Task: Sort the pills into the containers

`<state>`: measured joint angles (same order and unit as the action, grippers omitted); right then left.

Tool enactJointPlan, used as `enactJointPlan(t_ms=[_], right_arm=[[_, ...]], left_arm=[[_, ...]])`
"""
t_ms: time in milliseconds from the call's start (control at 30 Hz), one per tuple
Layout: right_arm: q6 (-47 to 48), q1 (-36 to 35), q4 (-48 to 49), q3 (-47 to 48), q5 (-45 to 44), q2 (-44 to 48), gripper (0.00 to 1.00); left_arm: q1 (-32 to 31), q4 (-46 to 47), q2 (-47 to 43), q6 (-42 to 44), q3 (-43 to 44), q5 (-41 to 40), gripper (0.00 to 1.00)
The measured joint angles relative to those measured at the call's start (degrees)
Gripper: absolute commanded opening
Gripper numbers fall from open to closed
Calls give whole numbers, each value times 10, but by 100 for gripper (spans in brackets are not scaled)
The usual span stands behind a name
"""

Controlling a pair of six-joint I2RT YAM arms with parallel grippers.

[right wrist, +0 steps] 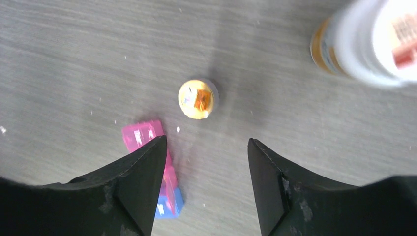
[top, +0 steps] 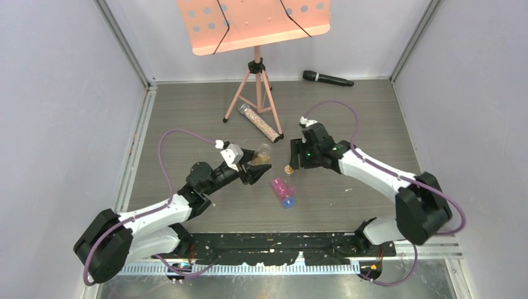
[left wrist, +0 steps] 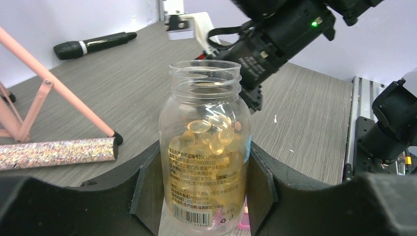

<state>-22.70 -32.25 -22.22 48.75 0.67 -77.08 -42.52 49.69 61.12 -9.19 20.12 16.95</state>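
The left arm (top: 155, 215) reaches forward and inward from its base, well above the table. The left gripper (top: 258, 167) is clamped on a clear plastic bottle of yellow softgel pills (left wrist: 206, 147), whose open neck points up. The right arm (top: 373, 171) bends inward toward the centre. The right gripper (right wrist: 206, 147) points down with its jaws spread wide and nothing between them.

The grey wood-grain table (top: 373, 112) is enclosed by pale walls (top: 56, 124). A pink perforated music stand on a tripod (top: 252, 22) stands at the far side. Beside its feet lies a long clear tube of speckled beads (top: 260, 122), and a black microphone (top: 327, 78) lies near the back wall.

The pink, purple and blue pill-box strip (top: 283, 192) lies between the grippers, nearer the bases. A round gold bottle cap (right wrist: 197, 99) rests just beyond it, under the right gripper.
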Motion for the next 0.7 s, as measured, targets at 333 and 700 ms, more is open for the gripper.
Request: enactJointPlan(t_ms=[333,700], right_arm=[[3,-75,-24,122,-99,-181,66],[6,-95,-59,153,-135,-247,62]], left_arm=[[2,-61,-82,12,-22,-52,0],[2,-95,-88,17,-41,-60,0]])
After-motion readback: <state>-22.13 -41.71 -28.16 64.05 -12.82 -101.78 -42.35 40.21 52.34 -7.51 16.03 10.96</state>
